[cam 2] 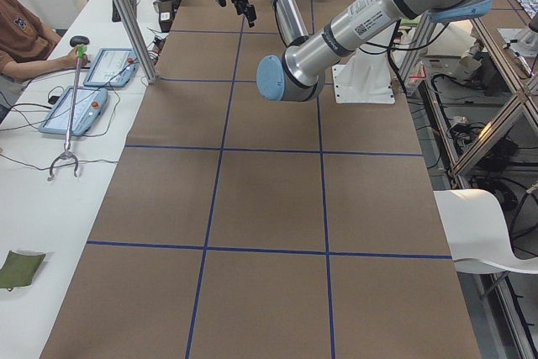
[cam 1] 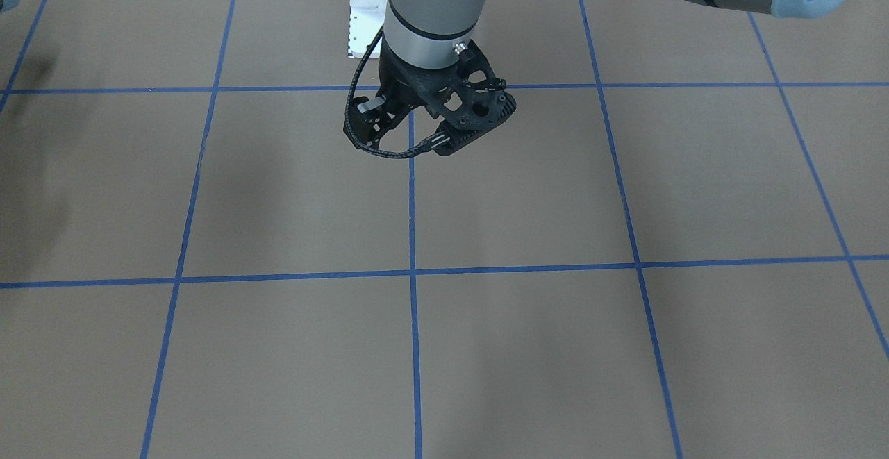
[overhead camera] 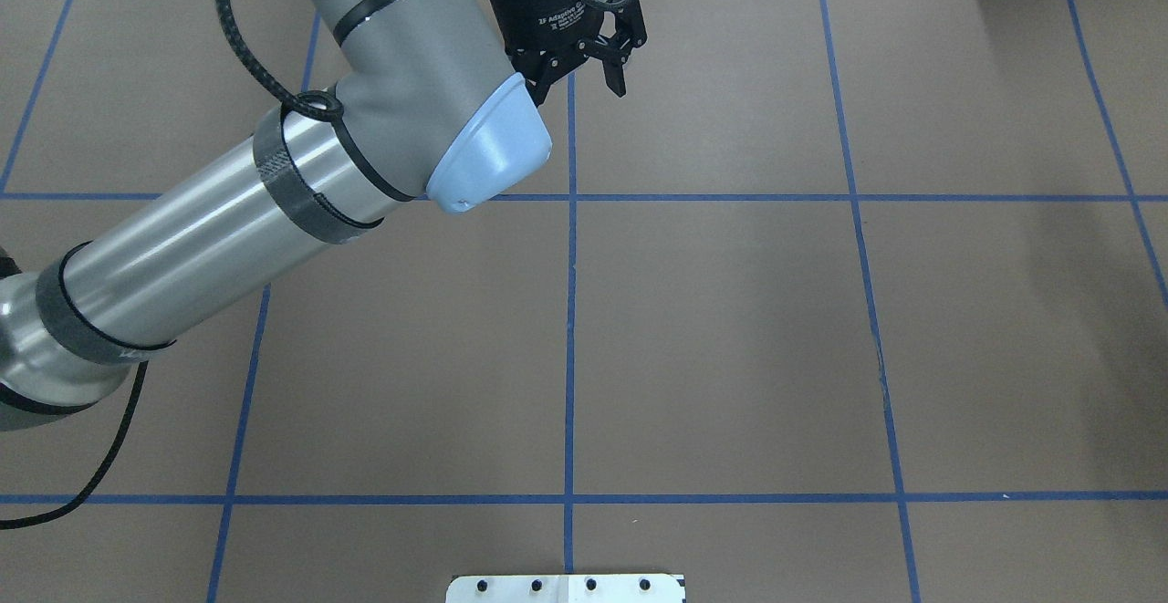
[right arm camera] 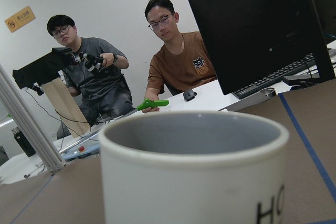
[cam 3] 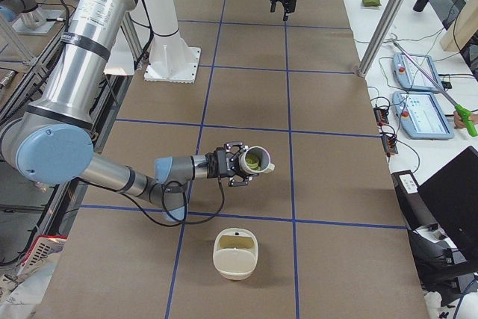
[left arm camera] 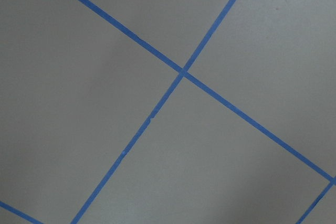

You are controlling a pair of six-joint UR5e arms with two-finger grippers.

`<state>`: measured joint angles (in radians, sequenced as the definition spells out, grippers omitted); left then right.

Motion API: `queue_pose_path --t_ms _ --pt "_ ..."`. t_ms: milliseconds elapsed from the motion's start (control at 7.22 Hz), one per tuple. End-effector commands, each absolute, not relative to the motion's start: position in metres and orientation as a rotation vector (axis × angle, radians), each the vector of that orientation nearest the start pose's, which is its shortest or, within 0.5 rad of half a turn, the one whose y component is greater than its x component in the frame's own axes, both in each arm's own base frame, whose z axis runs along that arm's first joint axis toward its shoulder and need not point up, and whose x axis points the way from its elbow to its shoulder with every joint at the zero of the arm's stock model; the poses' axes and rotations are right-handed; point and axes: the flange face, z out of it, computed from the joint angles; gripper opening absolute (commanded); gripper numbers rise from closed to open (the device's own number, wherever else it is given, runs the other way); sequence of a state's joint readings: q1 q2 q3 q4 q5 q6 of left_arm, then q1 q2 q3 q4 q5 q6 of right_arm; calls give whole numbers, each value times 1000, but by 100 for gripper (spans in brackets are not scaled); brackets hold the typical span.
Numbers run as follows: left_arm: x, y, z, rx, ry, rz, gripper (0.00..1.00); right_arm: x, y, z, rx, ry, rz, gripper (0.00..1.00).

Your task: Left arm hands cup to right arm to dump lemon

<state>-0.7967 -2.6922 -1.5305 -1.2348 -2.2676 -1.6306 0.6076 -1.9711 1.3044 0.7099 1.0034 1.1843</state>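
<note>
The cream-white cup [cam 3: 263,153] is off the table at the right gripper [cam 3: 240,163], roughly upright with its mouth open upwards. The yellow-green lemon [cam 3: 254,160] lies inside it. The right wrist view shows the cup [right arm camera: 194,171] close up, with a grey inside and dark lettering; the lemon is hidden there. The right gripper is shut on the cup. The left gripper [overhead camera: 580,85] is open and empty above the far middle of the table. It also shows in the exterior right view [cam 3: 284,1]. Its perforated bracket [cam 1: 455,108] hides the fingers in the front view.
A cream-white container [cam 3: 236,253] stands on the table just in front of the held cup. The white base plate [overhead camera: 566,587] is at the robot's edge. Two operators [right arm camera: 178,56] sit at a side table with tablets [cam 3: 423,113] and a monitor [right arm camera: 262,30].
</note>
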Motion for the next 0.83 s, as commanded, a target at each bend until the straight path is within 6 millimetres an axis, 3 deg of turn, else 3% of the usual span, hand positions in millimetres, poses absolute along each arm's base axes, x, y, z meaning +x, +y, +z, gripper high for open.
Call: queue_pose_path --t_ms 0,277,692 --pt "440 -541 -9 -357 906 -527 100 -40 -261 719 1065 -1349 803 12" --pt "443 -541 -3 -360 899 -529 100 -18 -260 725 968 -1454 1025 11" --pt "442 -542 -5 -338 897 -536 100 9 -246 752 782 -1579 1289 10"
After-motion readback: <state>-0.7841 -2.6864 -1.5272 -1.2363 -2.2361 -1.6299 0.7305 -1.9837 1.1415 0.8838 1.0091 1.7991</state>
